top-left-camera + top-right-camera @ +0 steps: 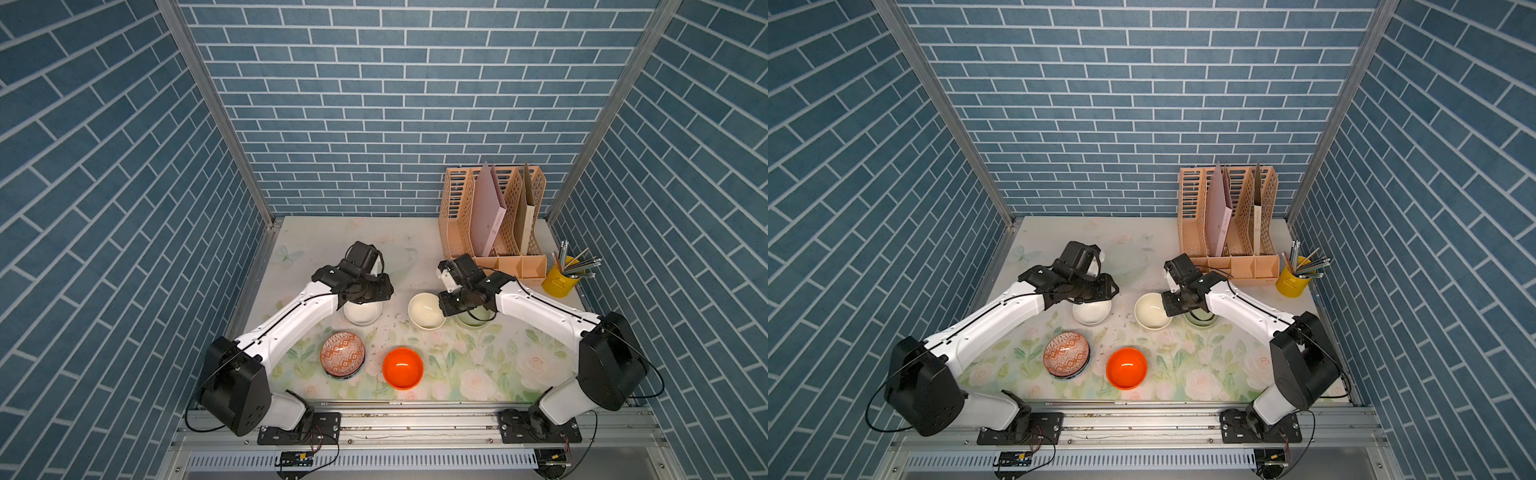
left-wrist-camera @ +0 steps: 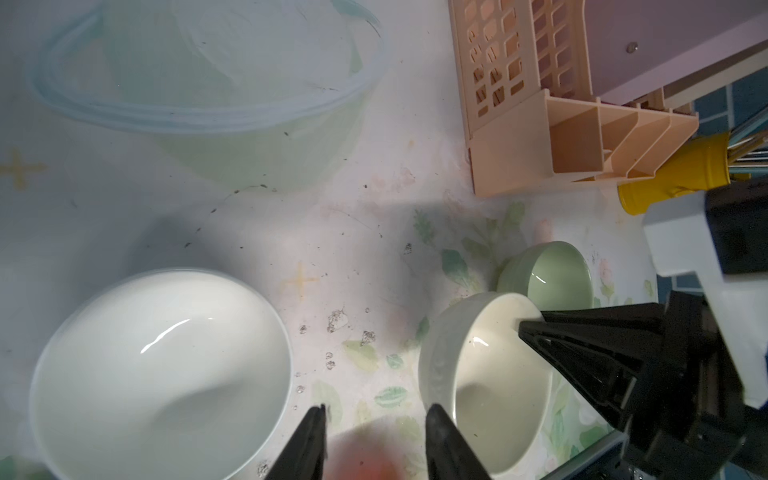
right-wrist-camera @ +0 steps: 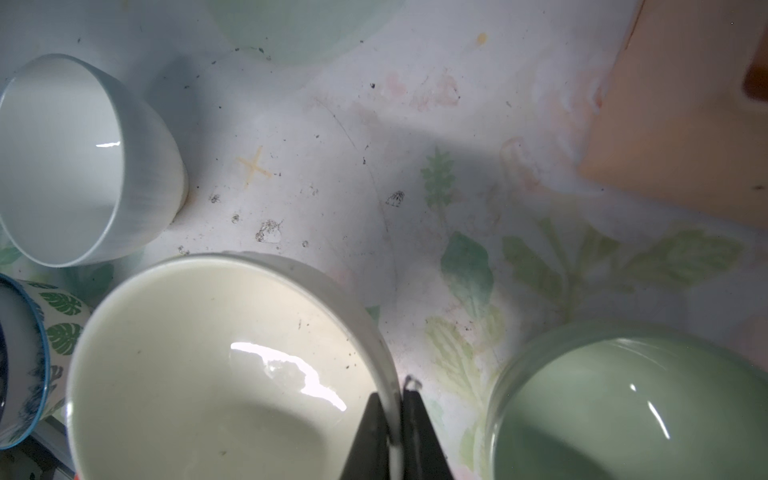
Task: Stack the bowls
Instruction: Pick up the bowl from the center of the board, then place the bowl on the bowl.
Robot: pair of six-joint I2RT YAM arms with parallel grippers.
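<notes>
Your right arm [image 1: 540, 309] reaches in low, wrist bent down over the cream bowl [image 1: 426, 311]. That bowl stands mouth up, and the right gripper [image 3: 395, 399] is clenched on its rim, one finger inside and one outside. Your left arm [image 1: 291, 320] stretches over the white bowl [image 1: 363, 312], left of the cream bowl. The left gripper [image 2: 376, 409] hangs released, grasping nothing. The pale green bowl [image 1: 473, 319] sits just right of the cream bowl.

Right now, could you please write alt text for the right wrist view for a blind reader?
The right gripper pinches the rim of the cream bowl, one finger inside, one outside. A pale green bowl stands apart beside it and a white bowl farther off, on a floral tabletop.
</notes>
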